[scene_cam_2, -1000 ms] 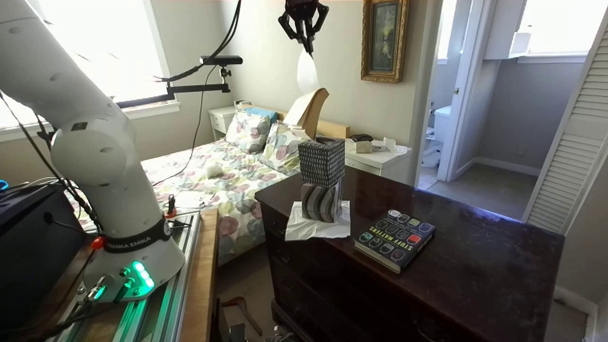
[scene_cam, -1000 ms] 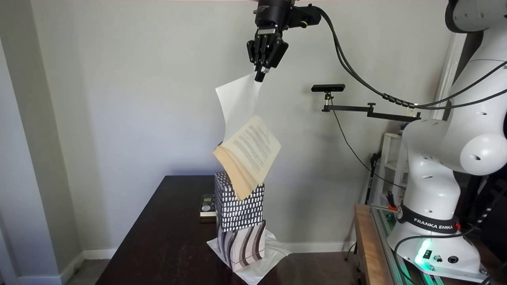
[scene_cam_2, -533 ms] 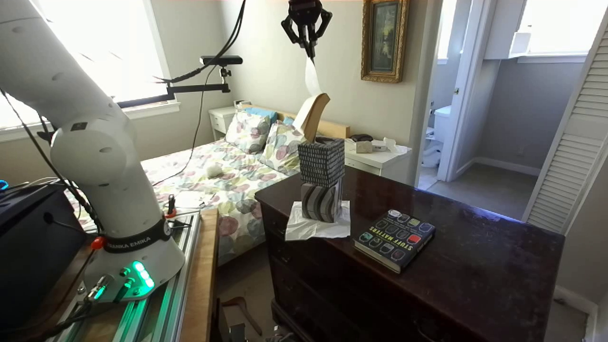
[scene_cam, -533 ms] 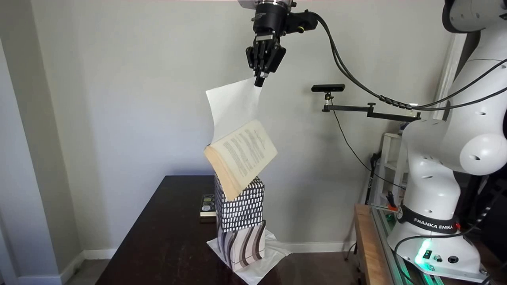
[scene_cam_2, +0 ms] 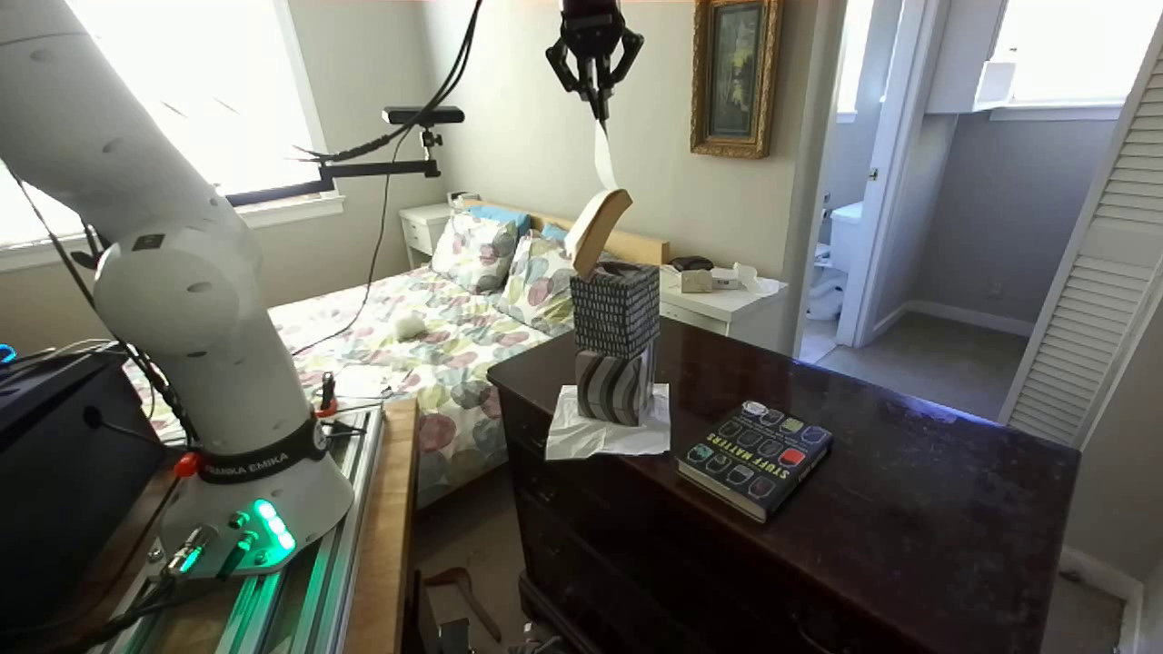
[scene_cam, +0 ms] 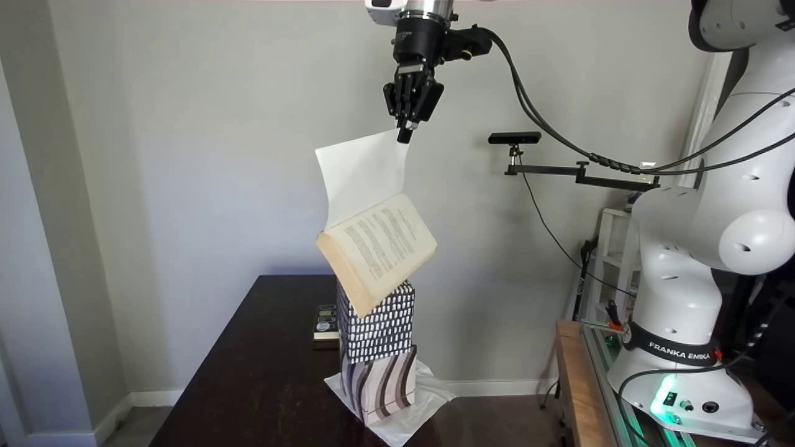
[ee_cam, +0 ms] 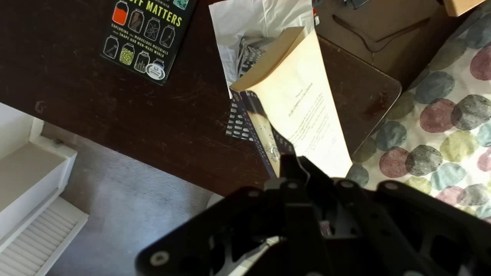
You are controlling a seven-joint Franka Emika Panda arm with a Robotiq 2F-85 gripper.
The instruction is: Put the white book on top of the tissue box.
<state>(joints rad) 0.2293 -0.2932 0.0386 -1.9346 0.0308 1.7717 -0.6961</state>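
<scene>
My gripper [scene_cam: 404, 133] is shut on one cover of the white book [scene_cam: 380, 239], by the cover's edge. The cover is white inside; the page block hangs open and tilted below it. In an exterior view the book [scene_cam_2: 601, 227] hangs at the top of the tissue box [scene_cam_2: 616, 313], its lower corner by the box's upper edge. I cannot tell if they touch. The black-and-white checked tissue box [scene_cam: 380, 332] is upright. In the wrist view, the cover's edge runs between my fingertips [ee_cam: 288, 166], and the book [ee_cam: 303, 111] hides most of the tissue box [ee_cam: 238, 124].
The tissue box stands on a box with wavy stripes [scene_cam: 380, 386], on white paper [scene_cam_2: 595, 434] at the dark dresser's [scene_cam_2: 909, 509] edge. A black book [scene_cam_2: 756, 459] lies on the dresser. A camera on an arm [scene_cam: 514, 138] and a bed [scene_cam_2: 400, 345] are near.
My gripper has come down a little with the book. The book has moved left in an exterior view and swung so more of its page and white inner cover show. The boxes have not moved.
</scene>
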